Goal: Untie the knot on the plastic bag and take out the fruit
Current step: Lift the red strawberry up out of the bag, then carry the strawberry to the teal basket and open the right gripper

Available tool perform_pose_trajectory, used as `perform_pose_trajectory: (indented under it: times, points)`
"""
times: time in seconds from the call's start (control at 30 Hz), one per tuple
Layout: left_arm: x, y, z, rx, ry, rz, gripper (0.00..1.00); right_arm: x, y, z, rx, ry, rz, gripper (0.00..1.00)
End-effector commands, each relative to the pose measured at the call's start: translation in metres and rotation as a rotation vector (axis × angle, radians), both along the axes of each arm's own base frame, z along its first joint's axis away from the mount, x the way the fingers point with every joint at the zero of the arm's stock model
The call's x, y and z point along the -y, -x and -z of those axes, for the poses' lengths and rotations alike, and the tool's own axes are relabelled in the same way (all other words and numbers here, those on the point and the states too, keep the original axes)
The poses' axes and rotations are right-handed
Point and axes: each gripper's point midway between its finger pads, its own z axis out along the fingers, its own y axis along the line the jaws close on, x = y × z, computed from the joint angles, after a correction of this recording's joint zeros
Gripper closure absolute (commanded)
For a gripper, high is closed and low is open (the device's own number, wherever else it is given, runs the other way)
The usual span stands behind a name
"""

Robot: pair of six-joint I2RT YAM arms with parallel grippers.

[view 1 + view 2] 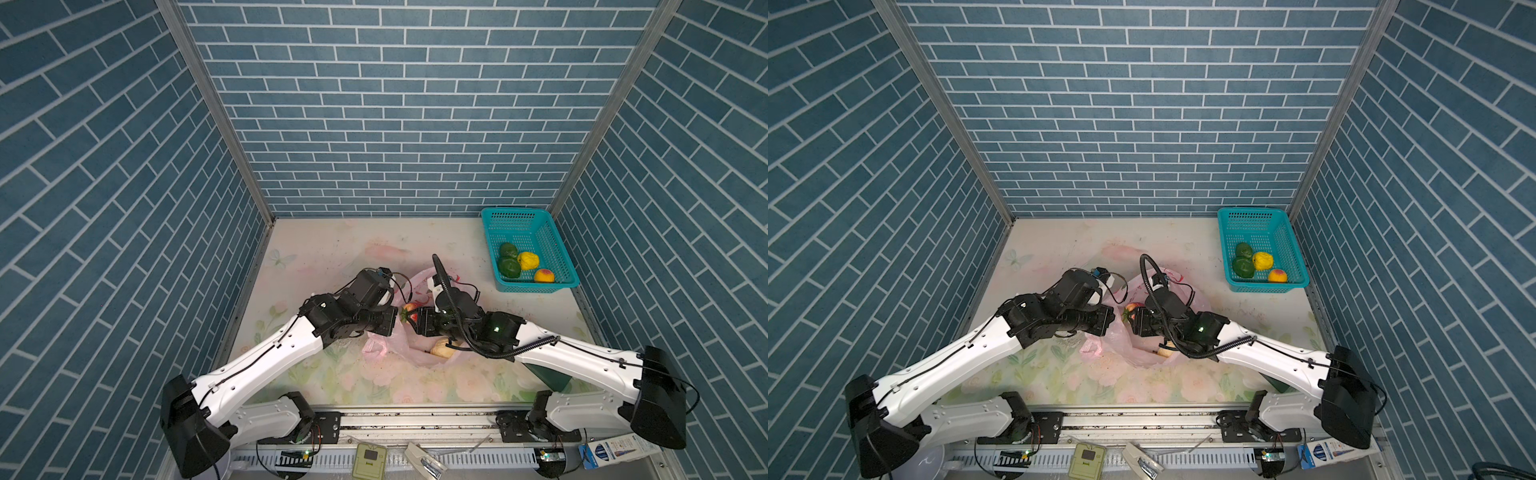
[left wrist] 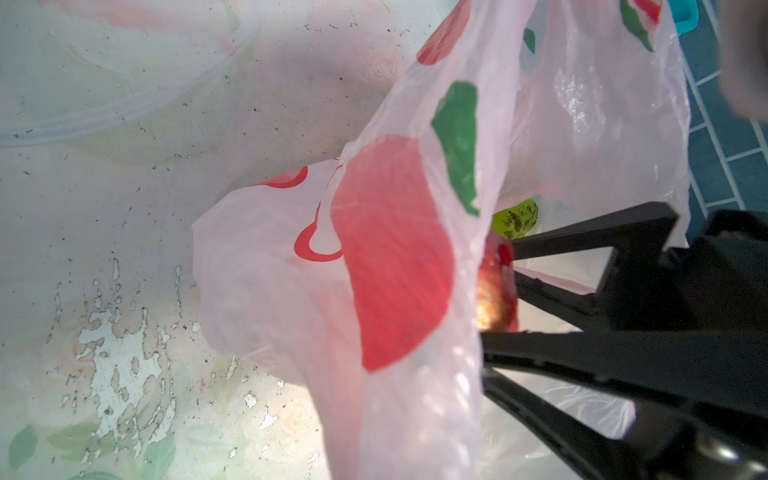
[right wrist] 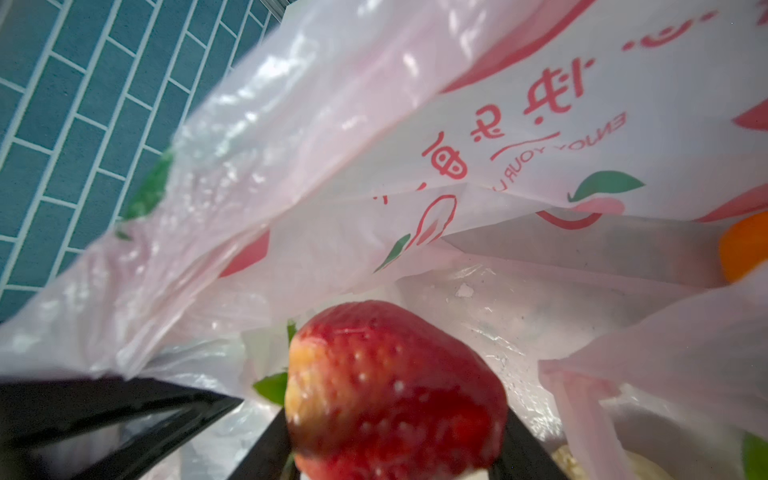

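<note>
Plastic bag (image 1: 401,343): pink, slumped mid-table, mouth gaping between the two arms. Pinched at its left rim by the left gripper (image 1: 392,326), jaws closed tight on the film. Clamped in the right gripper (image 1: 414,322): a strawberry (image 3: 395,386), just above the bag's mouth and right beside the left gripper. Inside the bag: cream-white piece (image 1: 442,348) on the near side, plus an orange piece (image 3: 744,245) and a light green piece (image 2: 515,216). Far right in the teal basket (image 1: 559,249): dark green pair (image 1: 509,267), yellow fruit (image 1: 528,260), yellow-red fruit (image 1: 544,275).
</note>
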Motion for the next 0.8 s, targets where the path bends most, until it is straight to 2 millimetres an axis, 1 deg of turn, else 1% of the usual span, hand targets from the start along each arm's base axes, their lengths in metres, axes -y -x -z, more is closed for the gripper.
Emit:
perform_pose_trajectory:
  times: [0.0, 0.1, 0.2, 0.3, 0.37, 0.43, 0.47, 0.53, 0.57, 0.7, 0.77]
  points:
    - [0.001, -0.003, -0.003, 0.017, 0.005, 0.007, 1.0, 0.016, -0.004, -0.034, 0.04, -0.006, 0.032, 0.54]
    - [0.001, -0.003, -0.002, 0.017, 0.003, 0.009, 1.0, 0.036, -0.009, -0.046, 0.04, -0.013, 0.071, 0.54]
    - [0.002, -0.004, -0.003, 0.019, 0.007, 0.008, 1.0, 0.065, -0.02, -0.057, 0.05, -0.015, 0.133, 0.53]
    - [0.003, -0.005, -0.003, 0.019, 0.009, 0.009, 1.0, 0.098, -0.036, -0.065, 0.07, 0.003, 0.207, 0.52]
    - [0.004, -0.005, -0.004, 0.019, 0.01, 0.01, 1.0, 0.125, -0.05, -0.07, 0.076, 0.026, 0.269, 0.52]
    - [0.005, -0.007, -0.005, 0.022, 0.01, 0.009, 1.0, 0.146, -0.064, -0.073, 0.084, 0.045, 0.318, 0.51]
    - [0.006, -0.007, -0.005, 0.023, 0.013, 0.008, 1.0, 0.16, -0.073, -0.074, 0.082, 0.056, 0.354, 0.5]
    - [0.006, -0.008, -0.005, 0.021, 0.015, 0.006, 1.0, 0.181, -0.09, -0.071, 0.07, 0.065, 0.406, 0.5]
    - [0.007, -0.008, -0.005, 0.02, 0.015, 0.007, 1.0, 0.194, -0.102, -0.071, 0.068, 0.067, 0.441, 0.5]
    - [0.008, -0.009, -0.006, 0.019, 0.013, 0.002, 1.0, 0.233, -0.138, -0.067, 0.062, 0.065, 0.539, 0.5]
    - [0.008, -0.01, -0.006, 0.019, 0.013, -0.003, 1.0, 0.259, -0.159, -0.06, 0.061, 0.081, 0.609, 0.5]
